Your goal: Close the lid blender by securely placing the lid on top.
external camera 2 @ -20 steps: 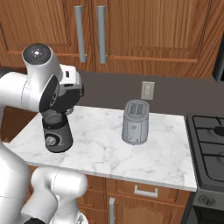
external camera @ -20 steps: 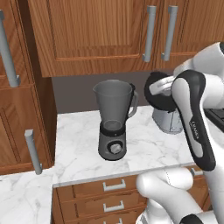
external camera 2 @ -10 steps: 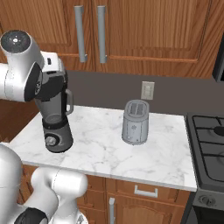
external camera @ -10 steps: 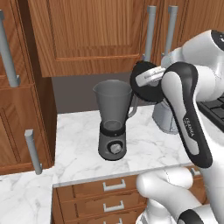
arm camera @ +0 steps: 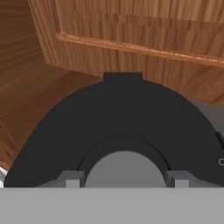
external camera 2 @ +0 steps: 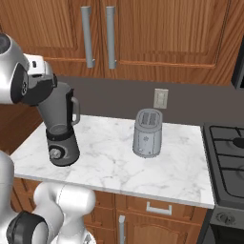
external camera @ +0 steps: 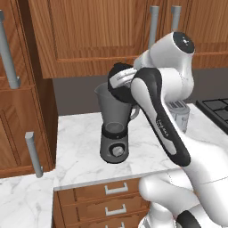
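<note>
The black lid (arm camera: 122, 118) spreads across the hand view, its side tab (arm camera: 122, 76) pointing up and its grey knob (arm camera: 124, 166) between my fingertips (arm camera: 72, 179). My gripper (arm camera: 124, 180) is shut on that knob. In the left base view my gripper (external camera: 119, 83) hangs by the upper right rim of the blender (external camera: 114, 129), a translucent grey jar on a dark base with a round knob. From the right, the gripper (external camera 2: 42, 86) sits over the top of the blender (external camera 2: 59, 128). The lid is tilted, facing the cabinet; I cannot tell whether it touches the rim.
A silver toaster (external camera 2: 147, 133) stands on the marble counter (external camera 2: 119, 167) to the blender's right, with a wall outlet (external camera 2: 161, 98) behind it. A stove (external camera 2: 228, 157) is at the far right. Wooden wall cabinets (external camera: 98, 31) hang close above the blender.
The arm has swung left with the lid, from over the toaster to the blender's jar mouth. The blender and toaster have stayed put.
</note>
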